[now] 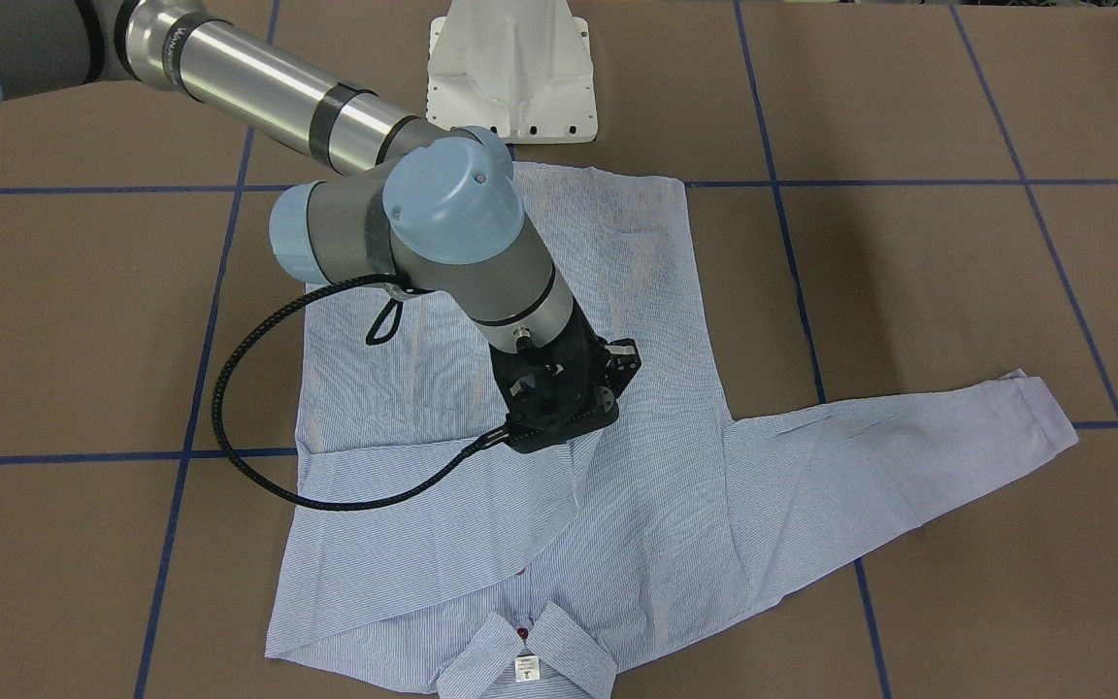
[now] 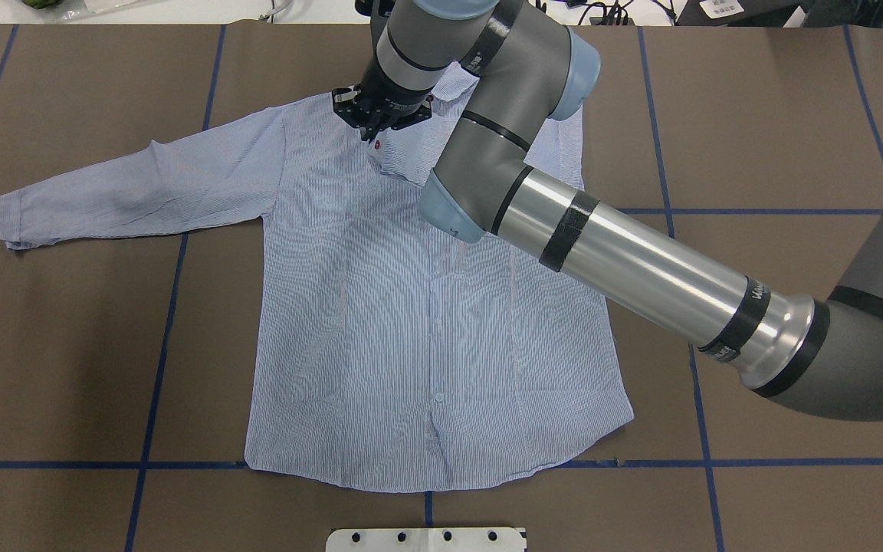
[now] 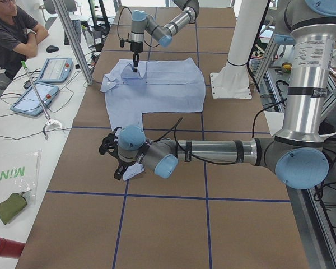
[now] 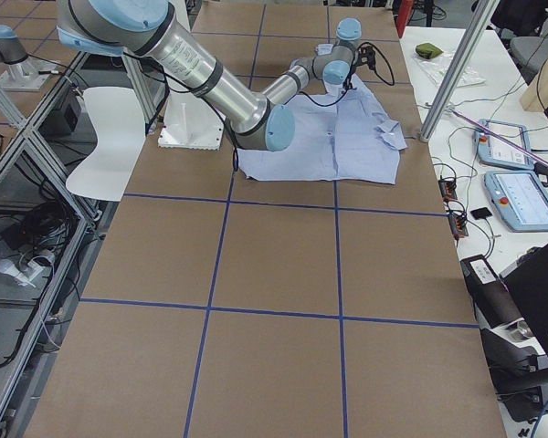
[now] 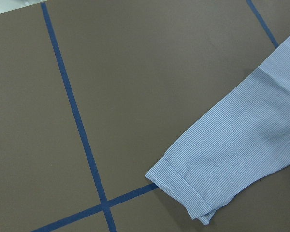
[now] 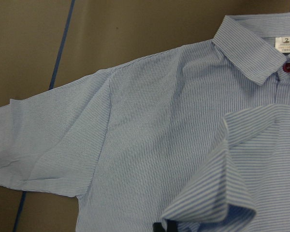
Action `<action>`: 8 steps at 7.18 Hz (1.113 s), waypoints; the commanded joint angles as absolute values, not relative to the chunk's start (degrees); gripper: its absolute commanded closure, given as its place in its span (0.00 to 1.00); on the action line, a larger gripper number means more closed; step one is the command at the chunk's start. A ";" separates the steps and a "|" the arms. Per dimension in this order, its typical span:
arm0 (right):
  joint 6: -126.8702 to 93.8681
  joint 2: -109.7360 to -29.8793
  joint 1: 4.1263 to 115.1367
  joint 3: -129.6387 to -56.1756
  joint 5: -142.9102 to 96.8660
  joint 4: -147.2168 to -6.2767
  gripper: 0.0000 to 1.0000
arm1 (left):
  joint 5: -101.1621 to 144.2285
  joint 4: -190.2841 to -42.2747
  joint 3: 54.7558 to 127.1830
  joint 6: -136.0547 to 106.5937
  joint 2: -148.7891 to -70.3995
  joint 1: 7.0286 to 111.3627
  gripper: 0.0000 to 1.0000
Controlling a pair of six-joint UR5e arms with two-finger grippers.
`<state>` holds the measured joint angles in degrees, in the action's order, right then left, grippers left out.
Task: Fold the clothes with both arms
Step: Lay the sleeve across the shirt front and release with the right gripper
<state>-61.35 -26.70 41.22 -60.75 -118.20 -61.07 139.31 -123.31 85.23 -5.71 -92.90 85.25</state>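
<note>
The shirt (image 2: pixel 411 322) lies flat and face up on the brown surface (image 2: pixel 66 345), hem toward my base and collar (image 6: pixel 251 53) on the far side. My right hand (image 2: pixel 375 132) is over the chest just below the collar. Its fingers are narrow and pinch the pinched cuff (image 6: pixel 208 193) of the folded sleeve (image 1: pixel 404 524), which lies across the front of the shirt. The cloth tents up at the grip, so I judge this fold is carried over but not yet laid down and let go. What matters next is the outstretched sleeve (image 2: pixel 142 184). Its long axis runs sideways from the shoulder out to my left, slanting a little back toward my base. It ends in the free cuff (image 5: pixel 193 183), which lies flat on the surface beside a blue tape crossing. My left hand (image 3: pixel 111 157) is by far the nearer one, close by that cuff in the side view. Its own camera shows the cuff low and to the right, with the sleeve leading up and away. No fingers show there, but that hand is wide open. I judge its job is to take the free cuff and carry it along the sleeve's own line, toward the chest.
</note>
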 commanded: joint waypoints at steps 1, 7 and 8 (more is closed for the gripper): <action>-61.26 -24.71 39.03 -56.70 -114.71 -58.89 1.00 | 139.31 -123.31 85.17 -5.71 -92.90 85.25 0.01; -61.26 -22.76 35.77 -55.20 -108.72 -58.80 1.00 | 139.22 -123.31 84.99 -5.71 -93.08 85.25 0.01; -61.26 -22.85 35.86 -55.37 -108.72 -58.80 1.00 | 139.22 -123.31 84.99 -5.71 -93.16 85.25 0.01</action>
